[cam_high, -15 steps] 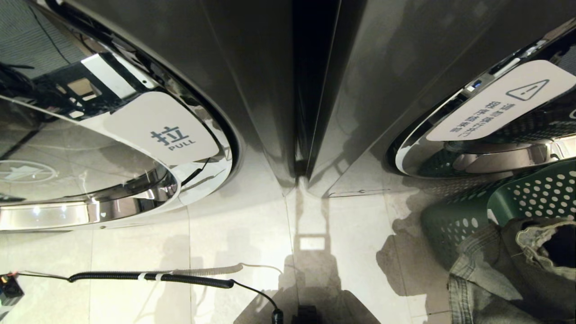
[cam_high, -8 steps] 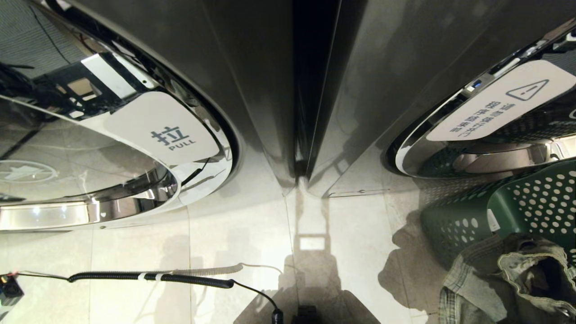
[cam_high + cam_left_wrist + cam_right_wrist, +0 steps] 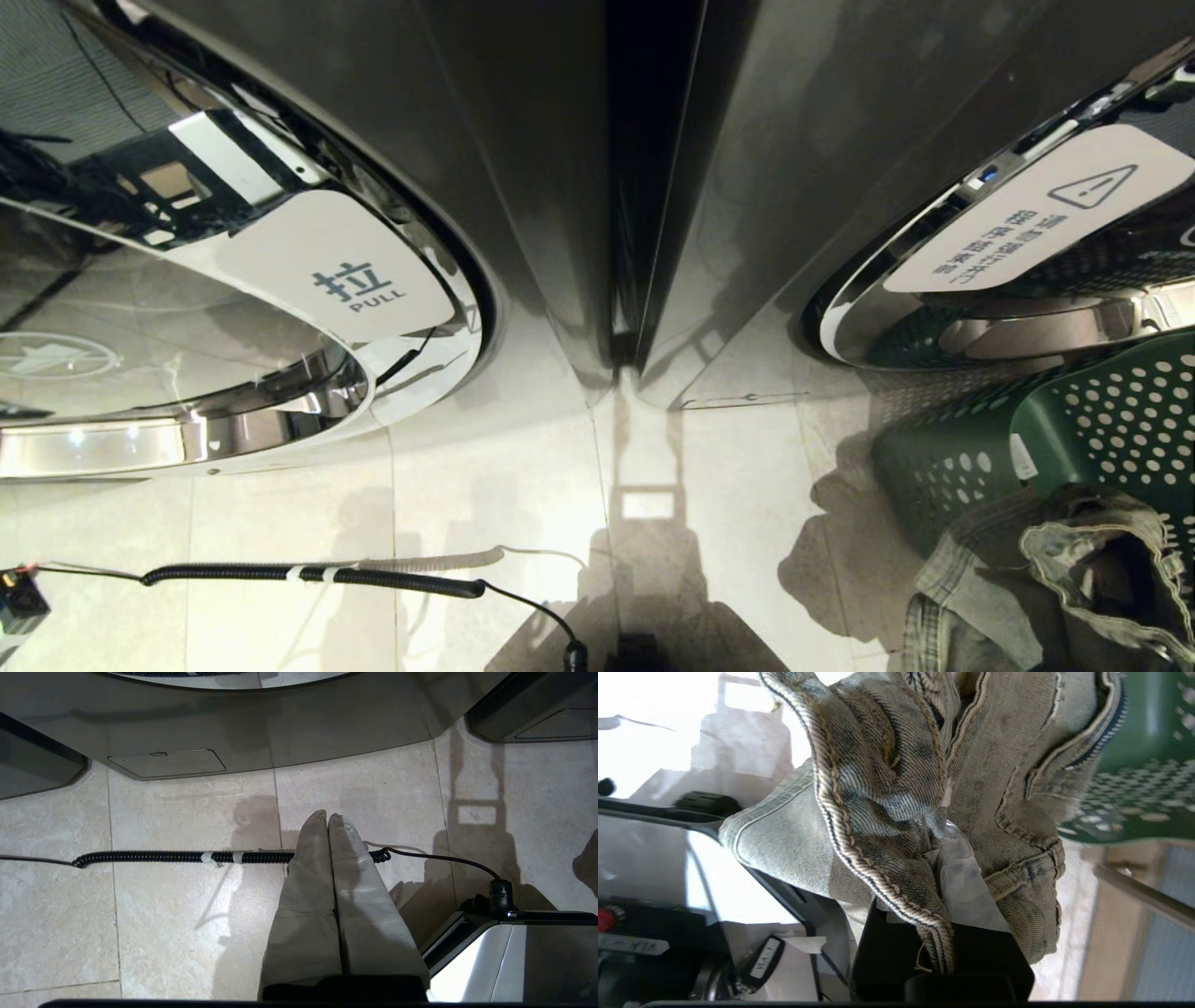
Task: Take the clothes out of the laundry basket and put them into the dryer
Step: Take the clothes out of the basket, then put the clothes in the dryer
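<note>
Right claw (image 3: 945,858) is clamped shut on a denim garment (image 3: 887,788); washed-out folds are bunched over its covered fingers (image 3: 966,882) and hang around them on all sides. In the head view the same denim garment (image 3: 1046,579) is seen at the lower right, raised just in front of the laundry basket (image 3: 1111,420). The green perforated basket is placed just beyond the right claw, on the floor, close under the right-hand dryer door (image 3: 1018,243), which carries a white warning label. Left claw (image 3: 328,817) is held pressed together, empty, pointing down over the tiled floor (image 3: 187,914). A coiled black cable (image 3: 187,857) is laid across the floor just beneath the left claw's tips. Farther beyond the left claw, the machine base (image 3: 261,732) is seen. In the head view, a left-hand door (image 3: 233,308) marked PULL is seen well apart from the basket.
</note>
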You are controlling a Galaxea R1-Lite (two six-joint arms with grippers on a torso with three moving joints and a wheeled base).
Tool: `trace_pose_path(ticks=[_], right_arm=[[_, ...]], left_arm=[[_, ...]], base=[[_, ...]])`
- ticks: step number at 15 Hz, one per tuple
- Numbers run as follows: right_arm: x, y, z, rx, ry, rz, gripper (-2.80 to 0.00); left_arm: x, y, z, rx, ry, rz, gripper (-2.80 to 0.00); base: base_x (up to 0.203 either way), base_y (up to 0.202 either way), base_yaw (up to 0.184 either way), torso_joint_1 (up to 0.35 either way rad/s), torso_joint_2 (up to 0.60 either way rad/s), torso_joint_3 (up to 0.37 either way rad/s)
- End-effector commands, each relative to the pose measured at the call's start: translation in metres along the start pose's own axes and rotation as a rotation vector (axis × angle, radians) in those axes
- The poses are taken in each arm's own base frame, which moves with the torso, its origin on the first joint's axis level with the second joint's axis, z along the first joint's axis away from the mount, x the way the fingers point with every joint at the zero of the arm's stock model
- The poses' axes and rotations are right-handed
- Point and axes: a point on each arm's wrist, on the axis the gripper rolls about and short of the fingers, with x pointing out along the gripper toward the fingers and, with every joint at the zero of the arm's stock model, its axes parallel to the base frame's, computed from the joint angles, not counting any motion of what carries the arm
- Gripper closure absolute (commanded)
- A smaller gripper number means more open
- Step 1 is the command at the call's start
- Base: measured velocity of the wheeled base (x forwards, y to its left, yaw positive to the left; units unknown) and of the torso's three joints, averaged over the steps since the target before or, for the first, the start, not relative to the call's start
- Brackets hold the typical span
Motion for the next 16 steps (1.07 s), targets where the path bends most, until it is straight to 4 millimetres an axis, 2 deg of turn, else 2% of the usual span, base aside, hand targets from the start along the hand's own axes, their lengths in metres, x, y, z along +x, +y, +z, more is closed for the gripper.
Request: trace_pose_path(ticks=[1,3,7,11,16], right_arm=[[0.001,0.000,0.000,0.009,0.023,-0.035,0.00],[-0.002,0.001,-0.001,0.017,-0.026,-0.088,0.00],[-0.007,0.001,-0.003,0.008,-0.088,-0.084,0.00],[-0.021,0.003,-0.010,-0.021,-0.277,-0.073,0.00],[-0.021,0.003,-0.010,-0.022,-0.281,-0.069,0.00]], left_arm=[[0.000,0.000,0.000,-0.001,-0.001,0.000,0.00],[0.000,0.000,0.000,-0.001,-0.001,0.000,0.00],[0.000,0.000,0.000,-0.001,-0.002,0.000,0.00],[0.000,0.000,0.000,-0.001,-0.001,0.000,0.00],[0.000,0.000,0.000,-0.001,-0.001,0.000,0.00]], base=[[0.000,0.000,0.000,0.000,0.00,0.000],[0.000,0.000,0.000,0.000,0.00,0.000],[0.000,0.000,0.000,0.000,0.00,0.000],[0.000,0.000,0.000,0.000,0.00,0.000],[0.000,0.000,0.000,0.000,0.00,0.000]])
